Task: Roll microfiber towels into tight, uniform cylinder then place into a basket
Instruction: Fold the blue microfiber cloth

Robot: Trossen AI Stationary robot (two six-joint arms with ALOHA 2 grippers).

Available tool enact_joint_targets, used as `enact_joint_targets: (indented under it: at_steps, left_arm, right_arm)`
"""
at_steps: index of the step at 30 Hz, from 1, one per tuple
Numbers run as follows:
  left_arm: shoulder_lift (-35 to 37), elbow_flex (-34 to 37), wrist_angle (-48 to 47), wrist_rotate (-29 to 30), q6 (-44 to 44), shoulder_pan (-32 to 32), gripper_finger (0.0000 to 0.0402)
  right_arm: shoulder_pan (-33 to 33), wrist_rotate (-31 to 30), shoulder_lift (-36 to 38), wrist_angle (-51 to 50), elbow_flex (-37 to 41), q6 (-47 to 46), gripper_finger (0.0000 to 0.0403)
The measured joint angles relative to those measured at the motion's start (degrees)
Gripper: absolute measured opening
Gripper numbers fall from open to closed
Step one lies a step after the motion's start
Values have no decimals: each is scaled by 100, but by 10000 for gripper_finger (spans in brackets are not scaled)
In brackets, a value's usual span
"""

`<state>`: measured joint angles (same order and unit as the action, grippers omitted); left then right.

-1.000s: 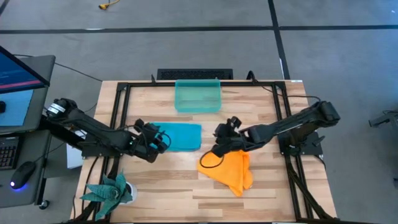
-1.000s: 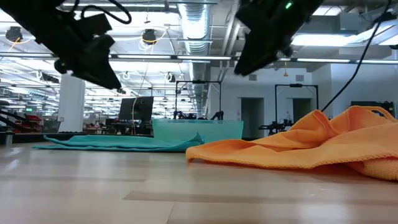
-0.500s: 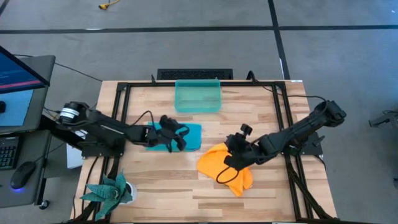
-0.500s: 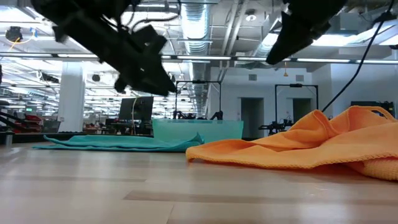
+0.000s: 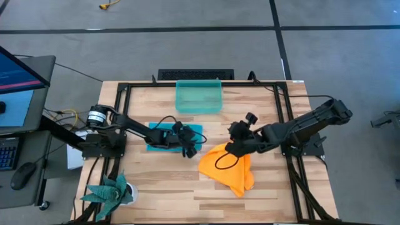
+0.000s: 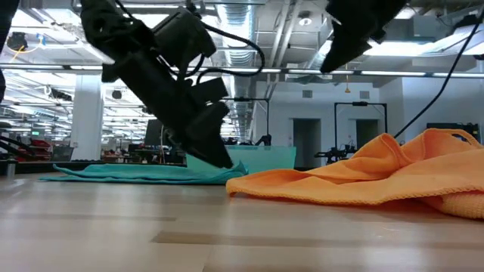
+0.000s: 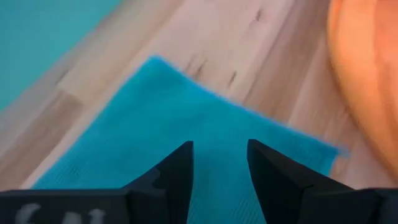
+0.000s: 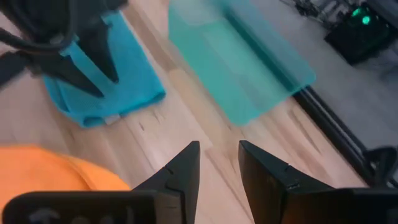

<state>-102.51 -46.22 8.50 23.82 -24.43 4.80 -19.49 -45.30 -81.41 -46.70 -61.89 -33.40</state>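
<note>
We judge the soft, limp blue towel (image 5: 177,133) best gripped at its corner, where the left gripper (image 5: 189,150) hovers, fingers narrowly parted, empty.

Big open lab, ceiling ducts (image 6: 240,30), strip lights, robot rigs

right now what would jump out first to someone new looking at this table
The crumpled orange towel on the wood in front of the right arm, with the right claw open above its far edge. Beside it lies the flat teal towel, the left claw open low over its corner. The teal basket stands at the table's far edge.
</note>
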Motion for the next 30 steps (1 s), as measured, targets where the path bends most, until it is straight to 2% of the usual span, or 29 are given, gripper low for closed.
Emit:
enact_joint_targets:
  at_steps: [4,7,15,20,26,28,30]
  left_arm:
    - [46,-297,-977,-108,-8,10,143]
    - [51,-382,-1368,-272,-9,21,143]
    - [66,-410,-2134,-1231,-23,79,143]
    - [94,-431,-2762,-1929,-160,436,143]
    - [436,-561,-3791,-2020,-669,1136,136]
    - [567,-708,-4328,-1836,-943,1366,129]
    - [730,-912,-4590,-1401,-1182,1608,122]
  right_arm:
    - [-2,26,-11,-90,141,-40,134]
    - [4,22,-11,-140,153,-160,133]
    - [-118,22,-11,-131,153,-222,133]
    - [-243,24,-11,-126,153,-222,133]
    - [-149,-9,-11,-122,153,-130,134]
    - [-75,-11,-11,-120,153,-130,134]
    - [-7,-11,-11,-103,152,-130,134]
